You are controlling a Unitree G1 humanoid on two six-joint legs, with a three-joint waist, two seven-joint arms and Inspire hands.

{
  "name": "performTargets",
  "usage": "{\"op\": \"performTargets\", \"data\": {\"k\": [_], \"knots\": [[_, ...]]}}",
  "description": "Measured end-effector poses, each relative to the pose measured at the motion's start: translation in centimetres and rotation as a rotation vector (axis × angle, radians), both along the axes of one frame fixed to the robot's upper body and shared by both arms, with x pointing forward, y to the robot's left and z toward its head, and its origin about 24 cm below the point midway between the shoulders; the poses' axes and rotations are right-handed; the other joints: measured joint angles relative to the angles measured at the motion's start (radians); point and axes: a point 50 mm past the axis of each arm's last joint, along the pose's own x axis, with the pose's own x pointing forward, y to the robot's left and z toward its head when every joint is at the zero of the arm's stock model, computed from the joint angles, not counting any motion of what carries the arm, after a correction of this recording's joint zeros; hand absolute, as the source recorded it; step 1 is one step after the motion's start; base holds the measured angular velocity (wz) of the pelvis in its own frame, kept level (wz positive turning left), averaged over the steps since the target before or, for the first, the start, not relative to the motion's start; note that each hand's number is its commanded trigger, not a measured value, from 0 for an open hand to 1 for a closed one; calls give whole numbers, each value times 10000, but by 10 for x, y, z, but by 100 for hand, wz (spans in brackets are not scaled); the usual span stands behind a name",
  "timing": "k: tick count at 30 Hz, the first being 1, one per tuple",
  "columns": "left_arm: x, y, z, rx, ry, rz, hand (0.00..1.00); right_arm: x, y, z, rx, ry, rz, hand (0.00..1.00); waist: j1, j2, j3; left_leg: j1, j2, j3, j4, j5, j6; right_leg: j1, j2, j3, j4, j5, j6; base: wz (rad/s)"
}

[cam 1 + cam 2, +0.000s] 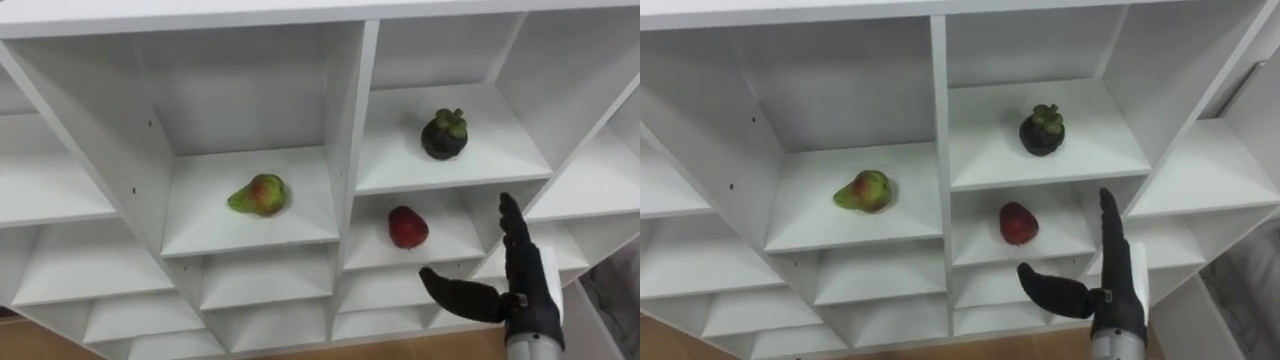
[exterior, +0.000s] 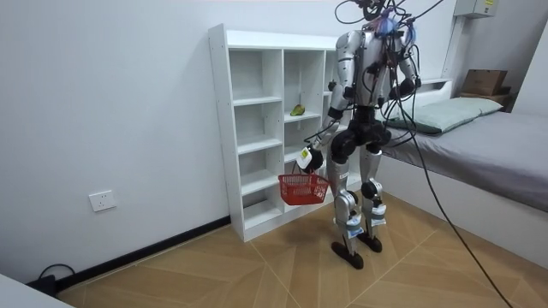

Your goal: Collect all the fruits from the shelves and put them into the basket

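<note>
In the white closet point(image 1: 340, 150) a green-red pear point(image 1: 258, 195) lies on a shelf in the second column from the left. A dark mangosteen point(image 1: 444, 134) sits on the upper shelf of the next column to the right, and a red fruit point(image 1: 407, 227) lies on the shelf below it. My right hand point(image 1: 515, 280) is raised in front of the shelves, open, fingers straight up and thumb spread, just right of and below the red fruit, holding nothing. In the room view my left hand point(image 2: 306, 159) hangs low, shut on the handle of a red basket point(image 2: 302, 188).
I stand facing the closet point(image 2: 257, 128) on a wooden floor. A bed point(image 2: 479, 145) lies on the room view's right, to my right. Lower shelves point(image 1: 270, 280) of the closet hold nothing.
</note>
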Motion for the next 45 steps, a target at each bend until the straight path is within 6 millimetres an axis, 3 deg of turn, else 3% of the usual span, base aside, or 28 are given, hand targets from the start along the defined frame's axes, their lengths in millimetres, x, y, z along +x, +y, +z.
{"op": "performTargets", "data": {"k": [4, 16, 32, 39, 45], "knots": [[-2, -1, -3, -45, 199, -74, 100, 11, 3, 22, -325, -1320, 146, 0, 25, -20, 29, -94, 35, 226, 24, 4, -6, -135, 112, 204, 17, 60, -3, -13], [-1, 4, -3, -42, 349, -279, 100, 28, 7, 59, -879, -3189, 511, 0, 226, -86, 75, -165, 55, 229, 0, 3, -6, -232, 138, 240, 16, 80, -4, -1], [17, 9, 0, -290, 252, -1068, 100, 52, 11, 81, -1684, -4392, 1045, 0, 509, -431, 119, -83, 55, 163, 27, 7, -12, -58, 128, 152, -83, 85, -3, 1], [13, 11, -1, -282, 562, -1099, 100, 60, 5, 79, -1934, -4244, 823, 0, 486, -507, 128, -90, 28, -52, 28, 14, -15, 1, 54, -358, -94, 86, -2, 6], [11, 13, -1, -155, 941, -1346, 100, 74, -5, 97, -2013, -4860, 548, 0, 498, -531, 128, -51, 15, -182, 19, 57, -24, 119, -23, -611, -177, 86, -3, 8]]}}
